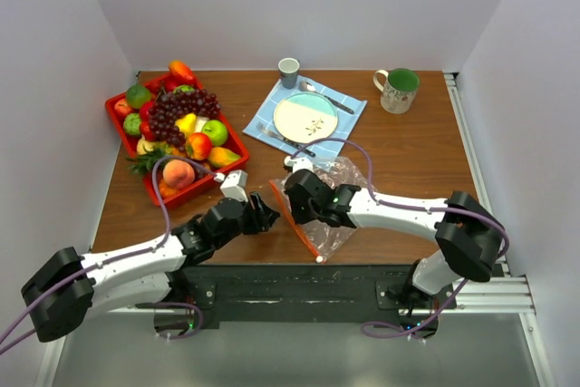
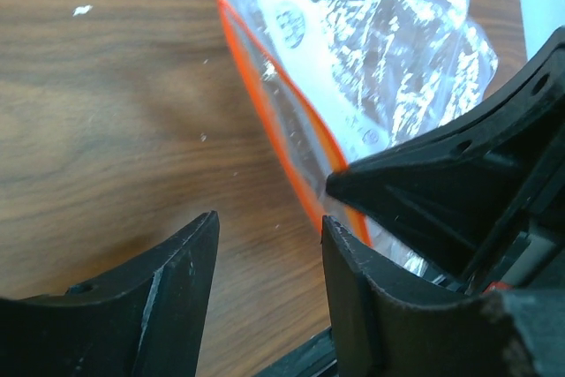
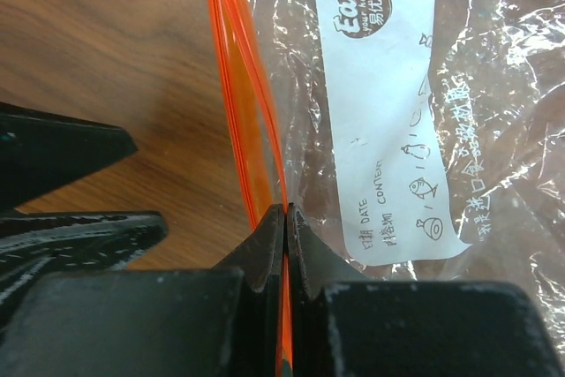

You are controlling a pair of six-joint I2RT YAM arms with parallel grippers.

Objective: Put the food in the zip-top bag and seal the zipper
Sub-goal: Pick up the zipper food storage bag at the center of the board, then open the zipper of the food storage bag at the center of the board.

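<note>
The clear zip-top bag (image 1: 337, 215) lies crinkled on the table near the front edge, its orange-red zipper (image 1: 292, 217) facing left. My right gripper (image 1: 299, 195) is shut on the zipper (image 3: 245, 121); in the right wrist view the strip runs up from between the closed jaws beside the white label (image 3: 397, 103). My left gripper (image 1: 269, 215) is open and empty just left of the zipper (image 2: 281, 130), its fingers (image 2: 357, 289) over bare wood. The food (image 1: 181, 129) sits piled in a red tray at the back left.
The red tray (image 1: 116, 120) holds the fruit. A blue napkin (image 1: 349, 120) carries a plate (image 1: 305, 117), fork and spoon. A small cup (image 1: 288, 71) and a green-lined mug (image 1: 398, 89) stand at the back. White walls close in three sides.
</note>
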